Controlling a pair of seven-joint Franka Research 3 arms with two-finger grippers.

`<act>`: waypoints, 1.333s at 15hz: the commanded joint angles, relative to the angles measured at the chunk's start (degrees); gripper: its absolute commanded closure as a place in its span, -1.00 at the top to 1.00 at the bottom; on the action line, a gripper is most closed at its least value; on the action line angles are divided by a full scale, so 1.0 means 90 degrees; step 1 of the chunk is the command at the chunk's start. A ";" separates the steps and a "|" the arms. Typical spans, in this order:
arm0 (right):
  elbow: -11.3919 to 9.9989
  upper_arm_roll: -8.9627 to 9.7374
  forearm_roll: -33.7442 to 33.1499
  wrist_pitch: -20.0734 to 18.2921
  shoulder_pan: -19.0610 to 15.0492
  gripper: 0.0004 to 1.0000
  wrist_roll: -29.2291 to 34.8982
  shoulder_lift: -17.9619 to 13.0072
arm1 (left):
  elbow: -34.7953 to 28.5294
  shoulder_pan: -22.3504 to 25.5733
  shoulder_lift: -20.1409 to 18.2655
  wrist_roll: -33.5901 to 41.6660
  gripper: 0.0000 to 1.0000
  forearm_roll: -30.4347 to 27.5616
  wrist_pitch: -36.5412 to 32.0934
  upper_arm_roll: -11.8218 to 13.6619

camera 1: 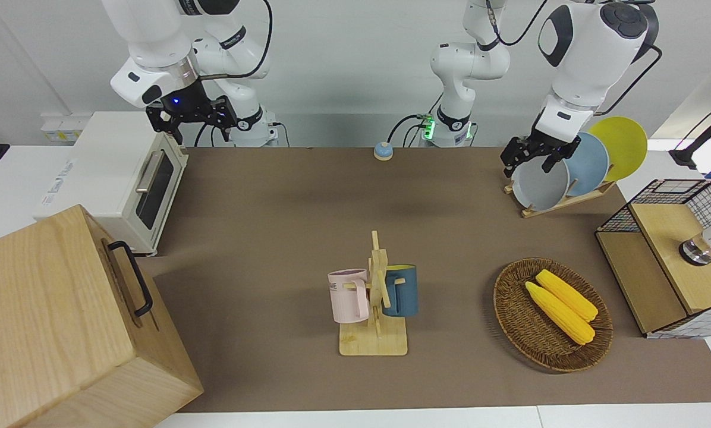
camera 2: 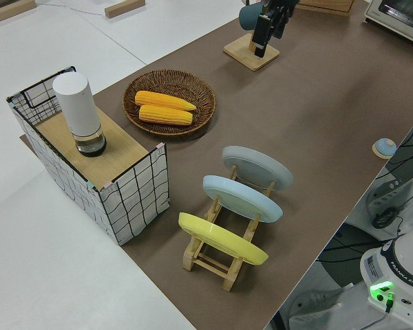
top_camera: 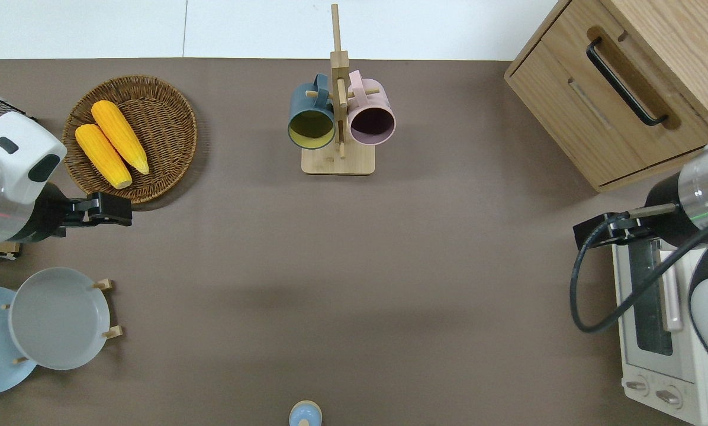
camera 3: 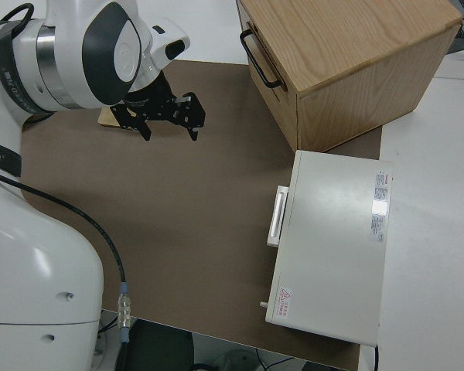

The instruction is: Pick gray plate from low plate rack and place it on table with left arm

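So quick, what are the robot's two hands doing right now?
Left gripper: open, holding nothing, above the table near the wicker basket.
Right gripper: open, holding nothing; parked.

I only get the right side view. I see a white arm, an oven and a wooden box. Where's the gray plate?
Observer: The gray plate stands in the low plate rack at the left arm's end of the table, beside a light blue plate.
Operator: Is the other arm holding it?
Observer: No. The left gripper is up in the air, over bare table between the plate and a wicker basket, jaws apart and empty.
Operator: What's in the basket?
Observer: Two yellow corn cobs.
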 commanded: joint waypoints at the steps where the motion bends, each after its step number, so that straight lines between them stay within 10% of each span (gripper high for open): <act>1: 0.0046 0.0135 -0.0041 -0.0069 -0.0147 0.97 0.0075 -0.0013 | 0.0121 -0.0025 0.0084 0.0012 1.00 -0.0197 -0.0065 0.0013; 20: 0.0036 0.0135 -0.0031 -0.0078 -0.0147 0.97 0.0075 -0.0013 | -0.0201 0.0024 -0.0013 0.0129 1.00 0.0493 -0.0163 0.0110</act>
